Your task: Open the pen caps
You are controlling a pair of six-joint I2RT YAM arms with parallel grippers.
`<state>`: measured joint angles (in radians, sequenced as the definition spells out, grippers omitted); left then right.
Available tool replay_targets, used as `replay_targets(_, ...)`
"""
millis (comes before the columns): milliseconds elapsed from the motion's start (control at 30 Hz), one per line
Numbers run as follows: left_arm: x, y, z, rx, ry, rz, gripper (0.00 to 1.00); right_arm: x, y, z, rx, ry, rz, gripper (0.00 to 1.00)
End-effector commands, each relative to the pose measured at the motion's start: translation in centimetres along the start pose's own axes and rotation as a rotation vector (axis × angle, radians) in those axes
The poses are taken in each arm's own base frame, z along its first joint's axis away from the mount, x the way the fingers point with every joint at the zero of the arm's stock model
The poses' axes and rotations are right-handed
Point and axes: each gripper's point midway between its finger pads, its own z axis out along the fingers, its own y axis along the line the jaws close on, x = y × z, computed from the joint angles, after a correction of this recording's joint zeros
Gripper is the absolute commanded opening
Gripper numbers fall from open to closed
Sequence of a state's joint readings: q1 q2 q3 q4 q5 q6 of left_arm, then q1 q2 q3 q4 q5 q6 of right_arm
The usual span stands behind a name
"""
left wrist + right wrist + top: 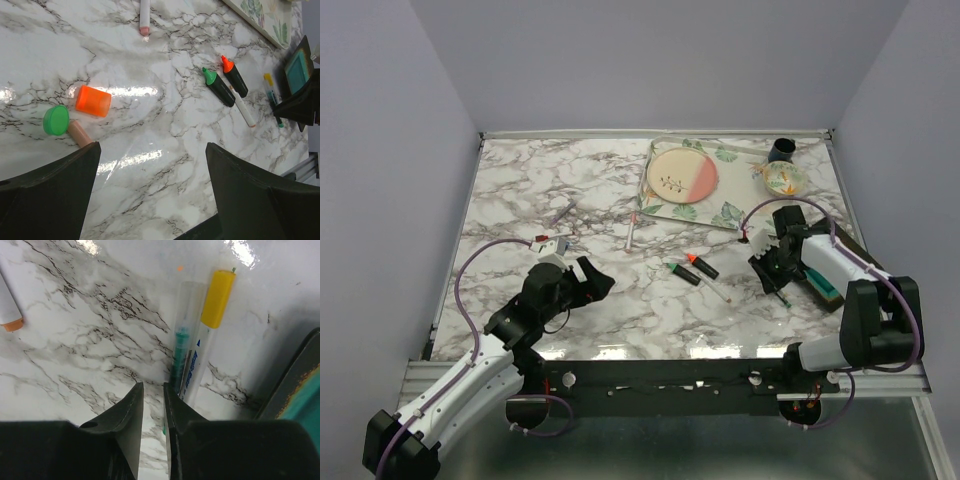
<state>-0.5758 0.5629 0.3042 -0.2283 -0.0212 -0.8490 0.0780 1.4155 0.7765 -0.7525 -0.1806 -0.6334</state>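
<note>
In the left wrist view a loose orange cap [93,100] and a green cap [56,120] beside a small pink cap lie on the marble to the left of my left gripper [152,147]. That gripper is wide open and empty over bare table [598,280]. A green highlighter [217,86] and an orange highlighter [234,76] lie side by side with their coloured tips bare. My right gripper [152,385] hangs low with only a narrow gap and nothing between its fingers. Partly beneath it lie a green pen in a clear cap [182,347] and a pen with a yellow cap [216,297].
A thin white pen [720,292] lies beside the highlighters [692,268], another white pen [632,232] farther back. A leaf-print tray with a pink plate [685,178], a small bowl [785,180] and a black cup [782,150] stand at the back right. A dark teal-lined tray [300,400] sits right of the right gripper.
</note>
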Motion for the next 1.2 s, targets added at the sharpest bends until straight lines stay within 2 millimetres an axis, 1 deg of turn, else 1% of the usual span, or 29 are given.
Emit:
replay_targets(0,-0.1,-0.4,-0.1,0.027,-0.004,0.016,0.95,0.2,-0.8,0.2,0.038,0.006,-0.006,0.31)
replay_targets(133,-0.1,-0.3,0.0,0.023,-0.002,0.016,0.95,0.1,-0.7,-0.1,0.037,-0.003,-0.012,0.32)
replay_targets(267,-0.1,-0.3,0.0,0.025,-0.002,0.016,0.95,-0.4,-0.7,-0.9,0.043,-0.027,-0.021,0.33)
replay_targets(433,-0.1,-0.4,-0.1,0.026,-0.003,0.016,0.95,-0.9,-1.4,-1.5,0.070,-0.036,-0.023,0.34)
replay_targets(833,-0.1,-0.3,-0.1,0.027,-0.006,0.013,0.95,-0.2,-2.3,0.0,0.061,0.016,-0.007,0.34)
replay_targets(1000,-0.1,-0.4,-0.1,0.030,-0.006,0.013,0.95,0.3,-2.0,0.7,0.036,0.043,-0.009,0.34)
replay_targets(1167,-0.1,-0.4,-0.1,0.029,-0.007,0.013,0.95,0.2,-1.9,0.8,0.027,0.042,-0.016,0.34)
